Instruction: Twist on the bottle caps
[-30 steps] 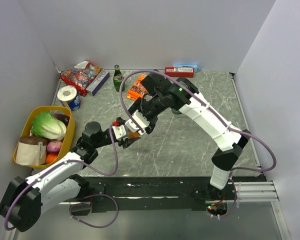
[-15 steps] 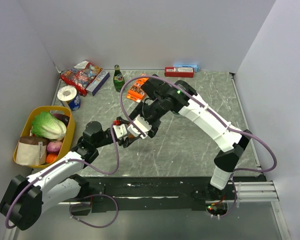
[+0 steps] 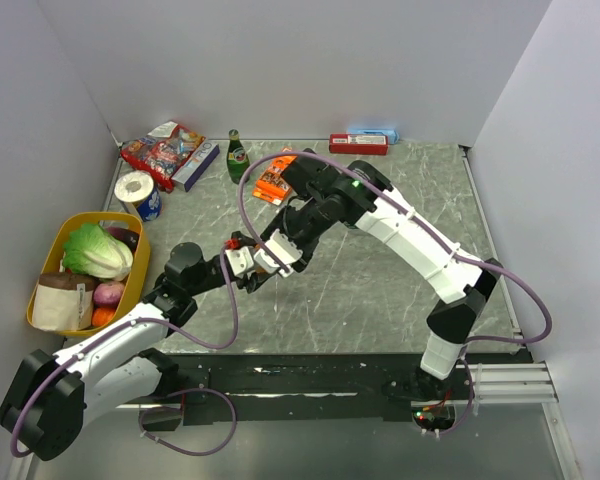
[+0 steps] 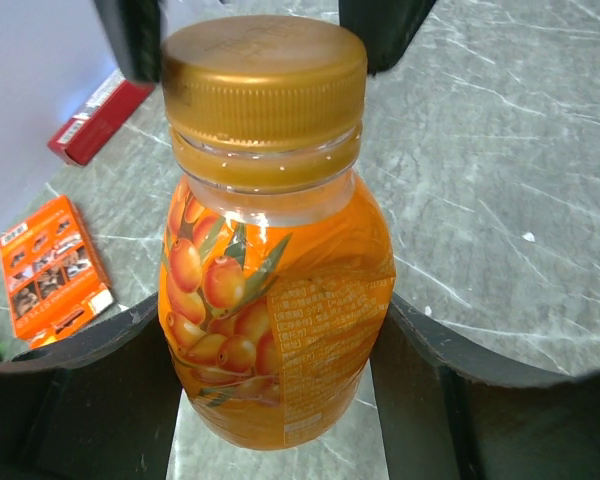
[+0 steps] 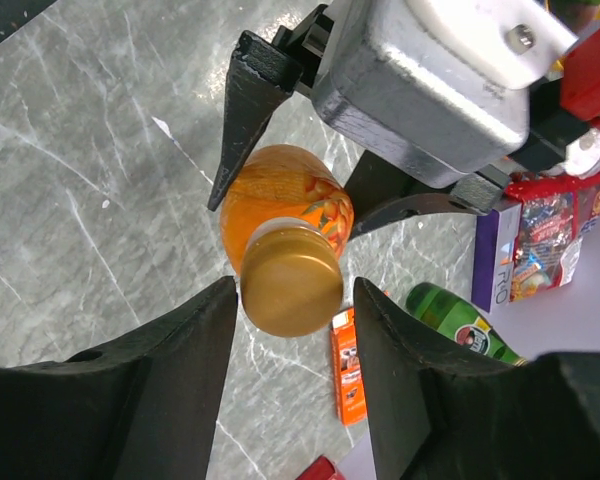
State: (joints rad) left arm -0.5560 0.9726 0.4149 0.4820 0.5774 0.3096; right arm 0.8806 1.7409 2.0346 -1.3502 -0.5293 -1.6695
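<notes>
- Right gripper (image 5: 295,285): two dark fingers flank the round orange-brown screw cap (image 4: 265,75), one on each side and very close. Whether the pads already press it cannot be told.
- Cap: sits level on the neck of the squat orange plastic bottle (image 4: 230,290) with a fruit-print label. How far down the thread it has gone cannot be judged.
- Left gripper (image 4: 275,330): closed on the bottle's belly, a finger touching each side, with the capped end turned toward the right wrist.
- Location: the bottle is held over the grey marbled table (image 3: 380,290), left of centre. Contact with the surface is not visible.
- Step in hand, as judged: pinch the cap and turn it tight. It is best done with the cap centred between the pads and the wrist axis in line with the neck. There should be no sideways push, and the left grip must be firm enough that the bottle does not spin.
- Pose: right arm (image 3: 410,230) reaches from its base far across to the left, wrist bent down over the cap. Left arm (image 3: 120,340) lies low, stretched forward and rightward.
</notes>
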